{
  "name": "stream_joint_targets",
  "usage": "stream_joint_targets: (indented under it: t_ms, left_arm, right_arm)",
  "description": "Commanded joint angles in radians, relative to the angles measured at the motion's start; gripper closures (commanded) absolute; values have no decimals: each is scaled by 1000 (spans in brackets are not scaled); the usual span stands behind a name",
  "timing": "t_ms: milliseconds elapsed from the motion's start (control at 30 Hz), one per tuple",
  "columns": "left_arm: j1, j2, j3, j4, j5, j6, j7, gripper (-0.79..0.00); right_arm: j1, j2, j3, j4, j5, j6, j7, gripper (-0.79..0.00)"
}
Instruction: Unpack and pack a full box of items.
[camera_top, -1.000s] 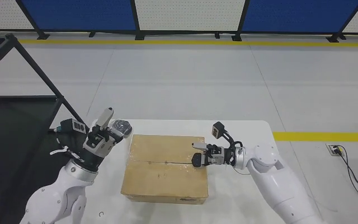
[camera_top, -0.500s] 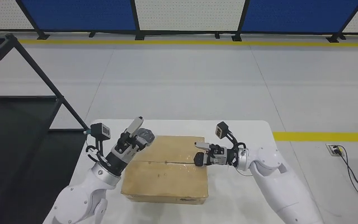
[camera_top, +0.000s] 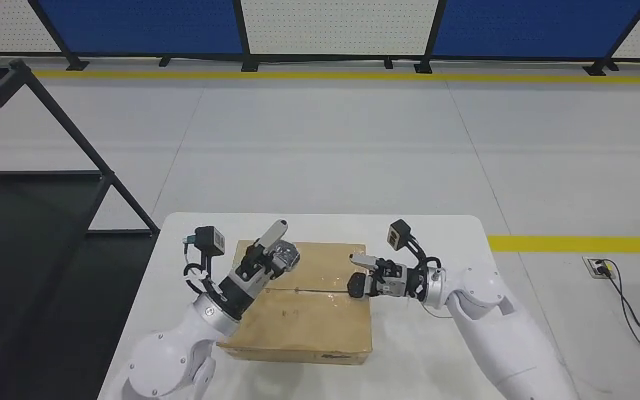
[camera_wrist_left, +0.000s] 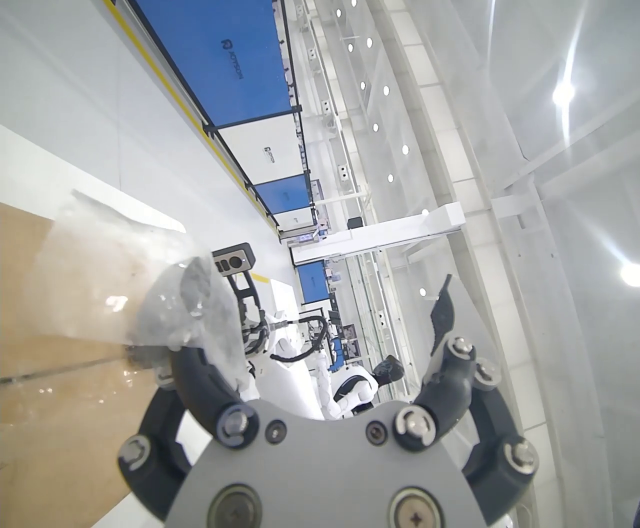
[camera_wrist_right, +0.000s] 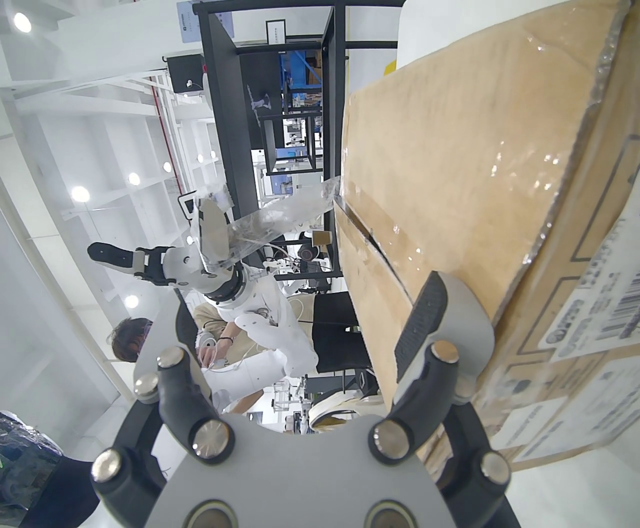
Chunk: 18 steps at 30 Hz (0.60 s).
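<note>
**Both grippers spread at a taped box**

The left gripper (camera_top: 283, 243) hangs over the box's (camera_top: 300, 310) left rear part, well above its top, with its two fingers set wide apart and nothing pinched between them. A crumpled wad of clear tape (camera_top: 287, 259) clings to one finger. In the left wrist view the gripper (camera_wrist_left: 322, 295) shows the same wide spread, and the tape (camera_wrist_left: 125, 280) runs as a slack, cloudy strip from that finger down toward the box (camera_wrist_left: 60, 400).

The box sits at the middle of the table (camera_top: 430, 360), flaps shut, and a seam runs across its top from left to right.

The right gripper (camera_top: 353, 274) is at the box's right edge, level with the seam's end, and it too is spread. In the right wrist view this gripper (camera_wrist_right: 300, 310) has one finger (camera_wrist_right: 430, 325) over the box (camera_wrist_right: 450, 150) top beside the seam, while the other stands off the box in the air. I cannot tell whether the near finger touches the cardboard. Farther along the seam the tape (camera_wrist_right: 280, 215) lifts off toward the left gripper.
</note>
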Motion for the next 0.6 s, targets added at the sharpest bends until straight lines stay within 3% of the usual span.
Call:
stream_joint_targets:
  t_ms: [0, 567]
  left_arm:
    - [-6, -3, 16, 8, 10, 2, 1, -785]
    - [-66, -34, 160, 82, 119, 29, 9, -785]
  right_arm:
    - [-7, 2, 5, -9, -1, -1, -1, -785]
    - [-83, 30, 76, -89, -14, -1, -20, -785]
